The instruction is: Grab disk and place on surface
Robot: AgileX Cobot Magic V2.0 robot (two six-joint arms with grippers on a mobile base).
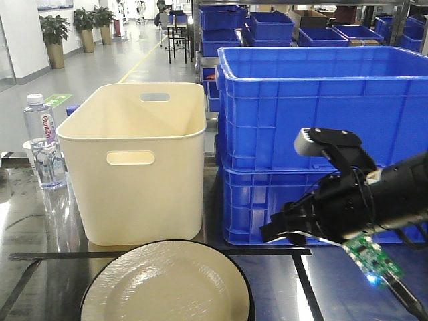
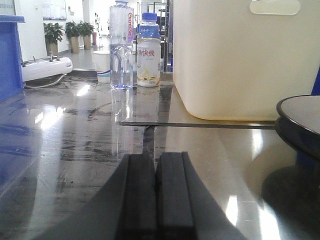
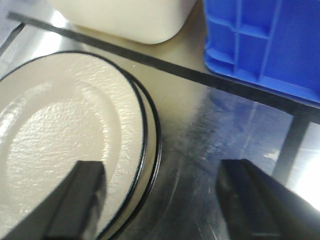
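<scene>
The disk is a cream plate with a black rim (image 1: 167, 284) raised above the dark glossy surface (image 1: 40, 227) at the front centre. In the right wrist view the plate (image 3: 60, 125) fills the left side, with a second black rim just under its edge. My right gripper (image 3: 162, 172) is open and straddles the plate's right edge: one finger over the plate, the other over bare tabletop (image 3: 215, 135). It holds nothing. In the front view the right gripper (image 1: 284, 227) hangs just right of the plate. My left gripper (image 2: 157, 156) is shut and empty, well above the surface (image 2: 75, 150), with the plate's edge (image 2: 300, 112) at far right.
A cream bin (image 1: 144, 160) stands behind the plate, and stacked blue crates (image 1: 321, 120) stand to its right. A water bottle (image 1: 43, 144) is at the left, beside a milk drink bottle (image 2: 148, 50) and paper cup (image 2: 102, 65). Black tape lines (image 1: 160, 254) cross the tabletop.
</scene>
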